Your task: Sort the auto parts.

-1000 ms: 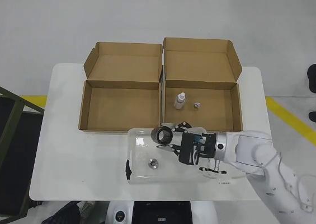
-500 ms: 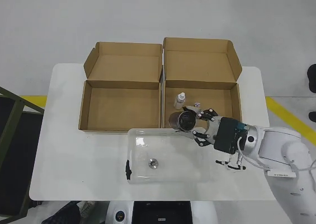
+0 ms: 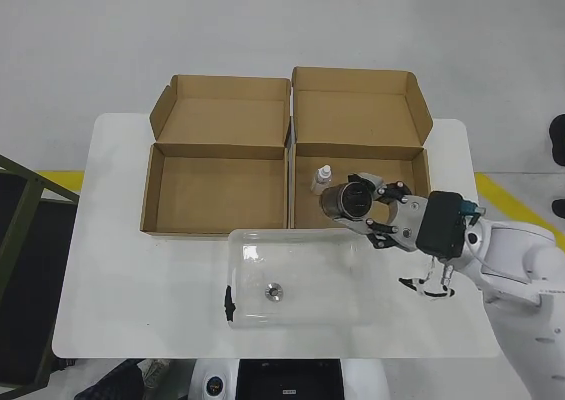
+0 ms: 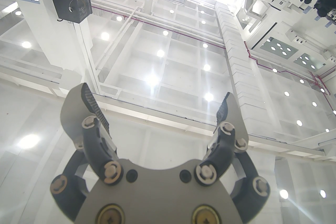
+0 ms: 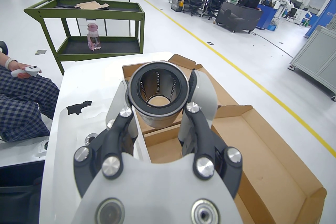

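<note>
My right gripper (image 3: 360, 205) is shut on a metal cylindrical bearing (image 3: 343, 199), a hollow sleeve with black end rings (image 5: 158, 97). It hangs over the right cardboard box (image 3: 417, 195), near that box's front wall. Inside this box stand a small white bottle-shaped part (image 3: 320, 179) and, behind the gripper, something small that I cannot make out. The left cardboard box (image 3: 167, 190) holds nothing. A small round metal part (image 3: 275, 292) lies in the clear plastic tray (image 3: 252, 250) in front of the boxes. My left gripper (image 4: 155, 109) points up at the ceiling, open, with nothing between its fingers.
The boxes stand side by side at the back of the white table (image 3: 112, 260), lids folded back. A black scrap (image 3: 229, 303) sits at the tray's left rim. A green cart (image 5: 78, 25) stands beyond the table; a seated person holding a controller (image 5: 26, 70) is beside it.
My right gripper has carried the bearing from above the tray's back edge rightward and back, over the right box. The small metal part in that box is now hidden behind the gripper.
</note>
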You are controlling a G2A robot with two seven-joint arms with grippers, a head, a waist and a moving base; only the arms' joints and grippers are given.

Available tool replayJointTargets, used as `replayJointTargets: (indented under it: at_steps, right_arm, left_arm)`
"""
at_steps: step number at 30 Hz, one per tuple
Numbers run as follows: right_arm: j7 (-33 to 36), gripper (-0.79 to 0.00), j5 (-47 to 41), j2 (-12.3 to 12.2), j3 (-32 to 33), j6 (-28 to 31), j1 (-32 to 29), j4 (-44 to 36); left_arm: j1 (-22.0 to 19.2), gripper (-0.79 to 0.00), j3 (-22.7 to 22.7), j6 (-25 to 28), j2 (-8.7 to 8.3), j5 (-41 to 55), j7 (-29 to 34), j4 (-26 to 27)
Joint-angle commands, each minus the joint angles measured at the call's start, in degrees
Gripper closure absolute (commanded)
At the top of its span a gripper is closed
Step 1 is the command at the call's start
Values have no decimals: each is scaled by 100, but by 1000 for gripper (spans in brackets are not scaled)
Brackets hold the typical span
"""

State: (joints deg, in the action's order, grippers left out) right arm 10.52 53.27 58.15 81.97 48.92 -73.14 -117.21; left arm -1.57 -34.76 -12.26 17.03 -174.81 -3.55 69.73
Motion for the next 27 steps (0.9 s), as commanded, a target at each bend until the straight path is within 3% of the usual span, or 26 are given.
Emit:
replayJointTargets:
  at_steps: [1,12,27]
  right_arm:
    - [-2,0,-43,-3,12,-5,16,35]
    - [87,0,-91,-7,-103,-87,145,163]
    - [530,0,412,223,-1741,-592,1267,898]
  left_arm:
    - [0,-785,0,0,0,0,0,0]
    - [0,-785,0,0,0,0,0,0]
    - [0,-785,0,0,0,0,0,0]
